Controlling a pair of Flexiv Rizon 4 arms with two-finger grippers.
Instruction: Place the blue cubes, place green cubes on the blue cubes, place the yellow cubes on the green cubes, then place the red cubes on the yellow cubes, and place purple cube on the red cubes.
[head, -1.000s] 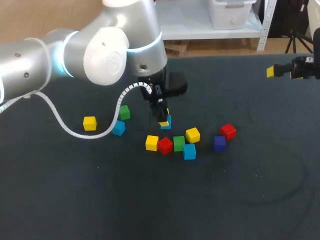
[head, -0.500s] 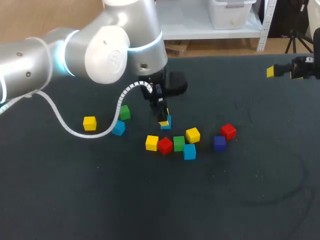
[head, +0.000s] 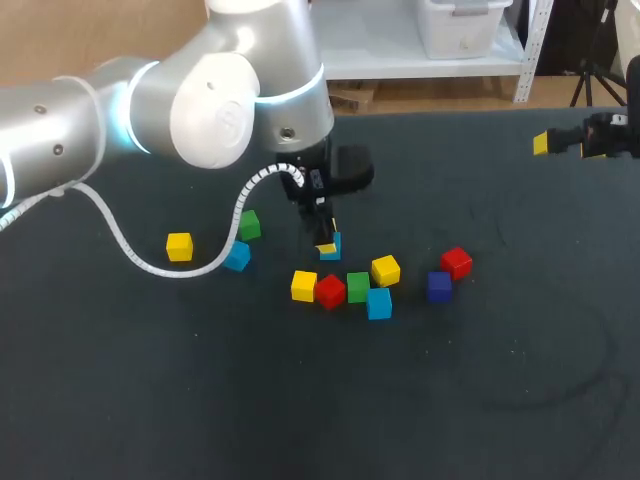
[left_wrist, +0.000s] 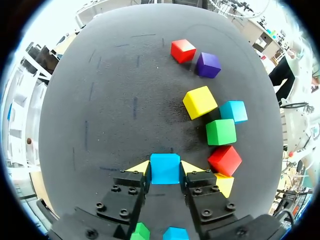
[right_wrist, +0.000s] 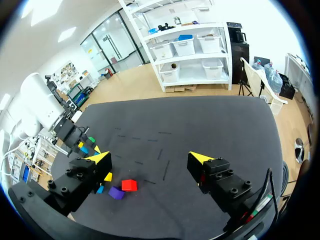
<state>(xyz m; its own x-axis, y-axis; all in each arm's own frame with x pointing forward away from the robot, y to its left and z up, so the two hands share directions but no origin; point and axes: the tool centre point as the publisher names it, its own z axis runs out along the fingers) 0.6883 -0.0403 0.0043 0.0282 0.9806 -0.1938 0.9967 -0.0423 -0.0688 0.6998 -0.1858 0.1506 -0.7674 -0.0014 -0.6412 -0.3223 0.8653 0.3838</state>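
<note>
The dark table (head: 480, 400) takes up most of my head view. My left arm (head: 200, 100) comes in from the left and reaches to the table's middle, with a white coiled cable (head: 130, 250) looping down from it. The right gripper (right_wrist: 149, 159) hangs at the far right edge, well apart from every cube. Its fingers are spread wide with nothing between them.

The left gripper (left_wrist: 165, 167) points down at the middle and pinches the held blue cube (left_wrist: 165, 175), with a yellow tip pressed against each of two sides. I cannot tell whether that cube rests on the table or sits just off it.

Just nearer than it lies a cluster. From the left come the cluster yellow cube (head: 304, 286), the cluster red cube (head: 330, 291) touching it, and the cluster green cube (head: 358, 287). After those, the near blue cube (head: 379, 303) sits nearest and the tilted yellow cube (head: 385, 270) lies just beyond it.

To the right, the purple cube (head: 439, 286) sits just beside the right red cube (head: 456, 263).

To the left are the far green cube (head: 249, 225), the left blue cube (head: 237, 256) just nearer than it, and the lone yellow cube (head: 179, 246) farther left.
</note>
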